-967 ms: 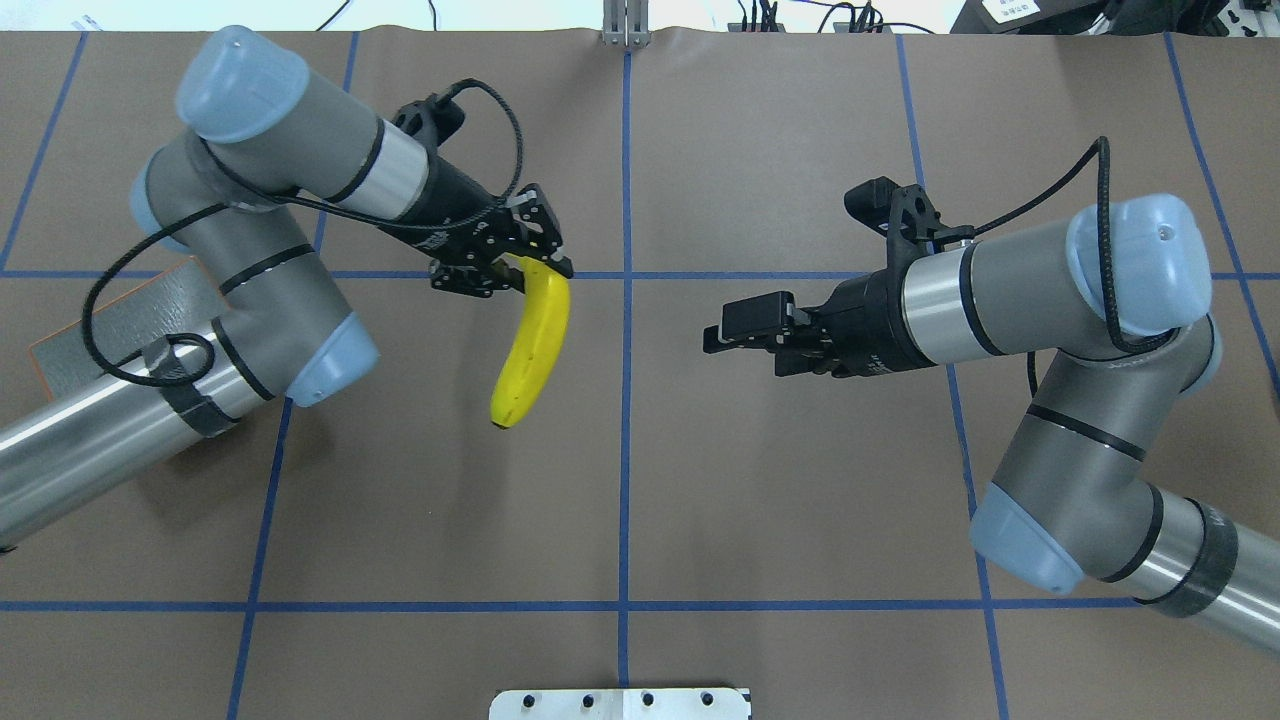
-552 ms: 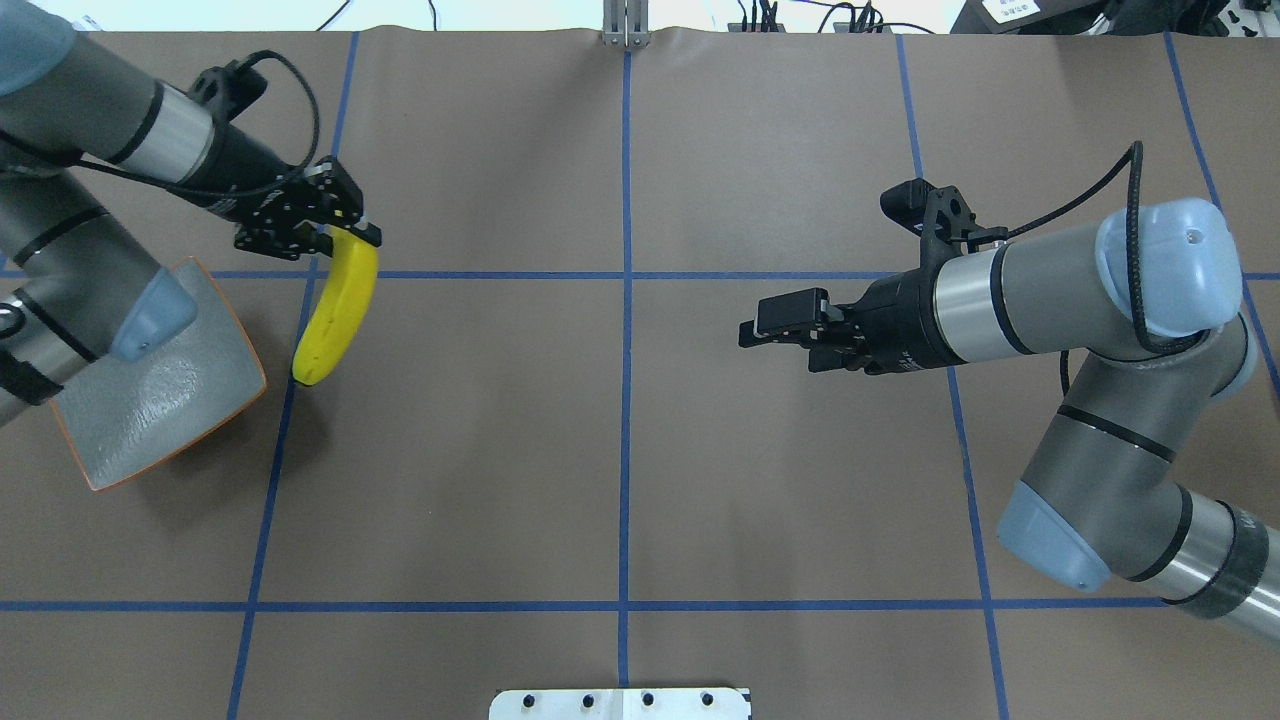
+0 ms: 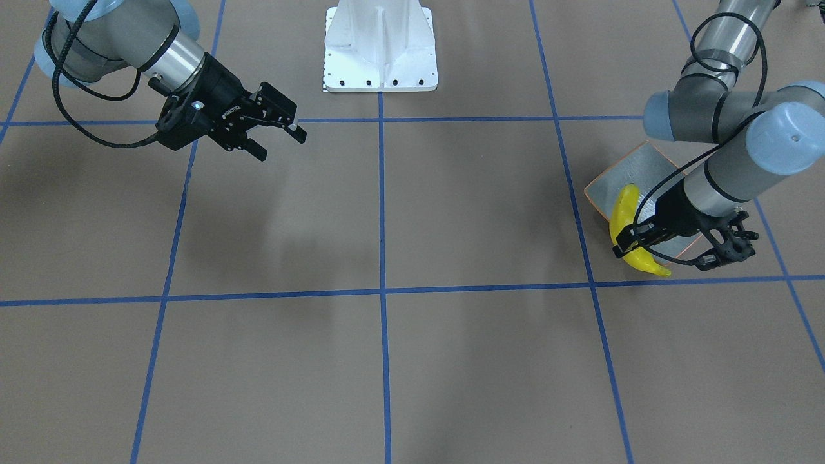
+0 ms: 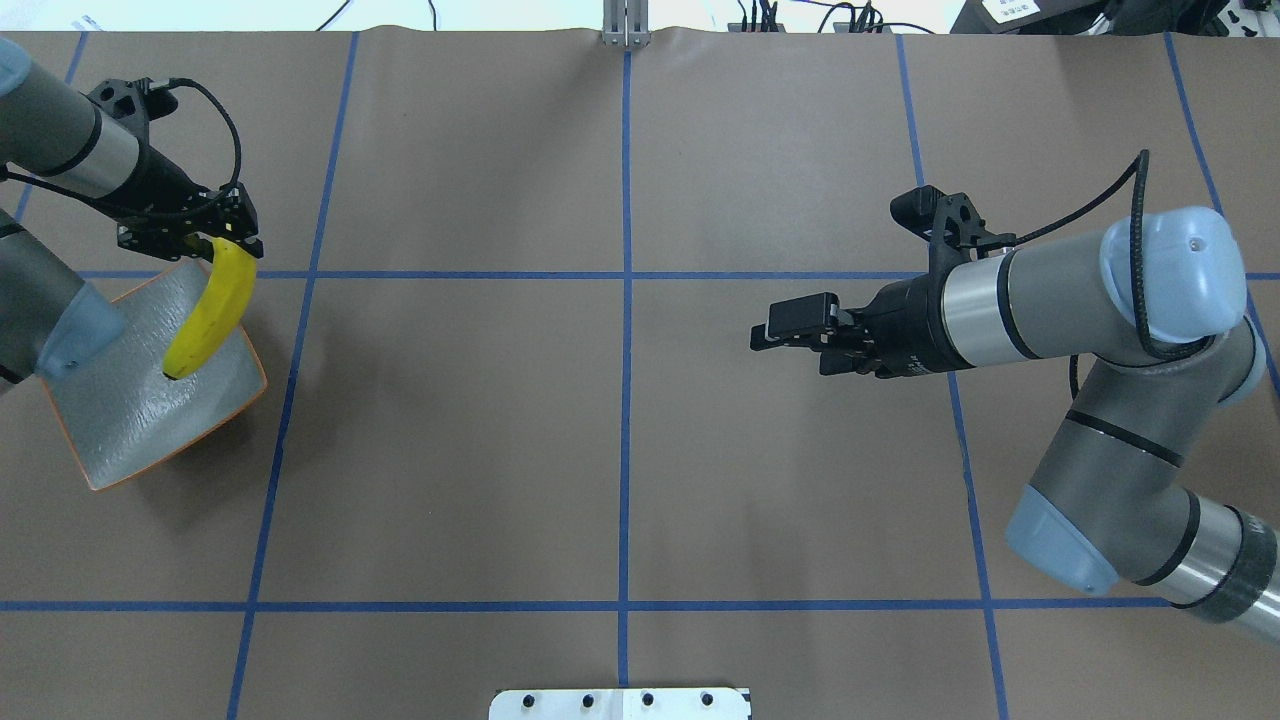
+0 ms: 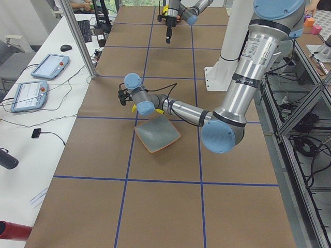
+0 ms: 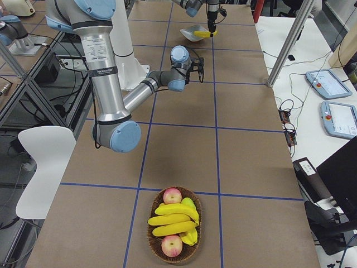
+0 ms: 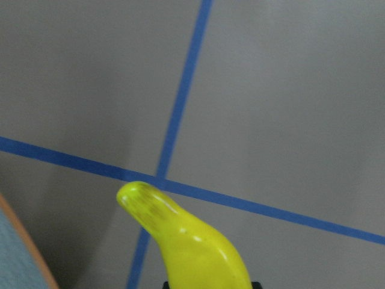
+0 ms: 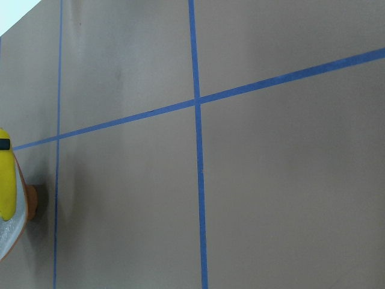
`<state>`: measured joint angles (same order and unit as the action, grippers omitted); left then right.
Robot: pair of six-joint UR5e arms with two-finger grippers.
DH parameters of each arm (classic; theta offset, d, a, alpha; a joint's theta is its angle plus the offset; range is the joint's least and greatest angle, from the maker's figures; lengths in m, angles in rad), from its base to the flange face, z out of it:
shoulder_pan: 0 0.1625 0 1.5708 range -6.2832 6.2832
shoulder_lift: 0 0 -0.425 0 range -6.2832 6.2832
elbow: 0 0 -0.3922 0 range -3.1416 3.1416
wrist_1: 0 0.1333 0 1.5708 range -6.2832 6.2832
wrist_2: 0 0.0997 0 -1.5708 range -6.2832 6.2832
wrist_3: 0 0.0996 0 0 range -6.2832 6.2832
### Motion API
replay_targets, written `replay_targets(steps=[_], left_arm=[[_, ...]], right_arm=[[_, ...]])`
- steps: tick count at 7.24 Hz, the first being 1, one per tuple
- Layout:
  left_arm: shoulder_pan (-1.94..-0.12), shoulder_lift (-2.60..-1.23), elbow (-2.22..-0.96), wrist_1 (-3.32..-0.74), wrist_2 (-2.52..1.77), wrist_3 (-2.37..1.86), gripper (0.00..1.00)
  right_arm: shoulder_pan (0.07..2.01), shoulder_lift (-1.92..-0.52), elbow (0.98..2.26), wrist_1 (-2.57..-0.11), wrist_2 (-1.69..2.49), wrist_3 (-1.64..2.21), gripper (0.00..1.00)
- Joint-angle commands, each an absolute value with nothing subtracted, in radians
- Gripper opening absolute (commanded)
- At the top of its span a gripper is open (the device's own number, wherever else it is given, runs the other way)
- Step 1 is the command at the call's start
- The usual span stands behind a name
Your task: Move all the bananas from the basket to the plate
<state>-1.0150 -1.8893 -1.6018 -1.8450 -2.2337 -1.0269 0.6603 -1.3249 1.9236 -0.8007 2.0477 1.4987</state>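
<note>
The left claw is clamped on the stem end of a glossy yellow banana, and the curved fruit dangles over a corner of the plate. That plate is square and shallow, grey-green with a rippled glaze and a thin orange rim, and sits at the left end of the brown, blue-taped surface. The right claw hovers mid-surface, jaws apart, gripping nothing. At the far right end, a woven oval basket cradles more bananas among round apples.
</note>
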Motion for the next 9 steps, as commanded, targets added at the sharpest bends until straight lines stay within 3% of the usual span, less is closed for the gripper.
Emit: replay_targets(steps=[1,3,9], left_arm=[[-1.006,-1.879,-1.756,-1.468,-2.063,-0.809,0.00],[-1.002,-1.823,-1.715,-1.474,-2.065,-0.677,0.00],[-0.928,-1.835,-1.689,-1.474,-2.088,-0.758,0.00]], right_arm=[[0.660,-1.327,1.918,-0.801,2.028,1.499,1.00],[0.658,-1.328,1.905,-0.801,2.028,1.499,1.00],[0.658,-1.342,1.905,-0.802,2.026,1.500,1.00]])
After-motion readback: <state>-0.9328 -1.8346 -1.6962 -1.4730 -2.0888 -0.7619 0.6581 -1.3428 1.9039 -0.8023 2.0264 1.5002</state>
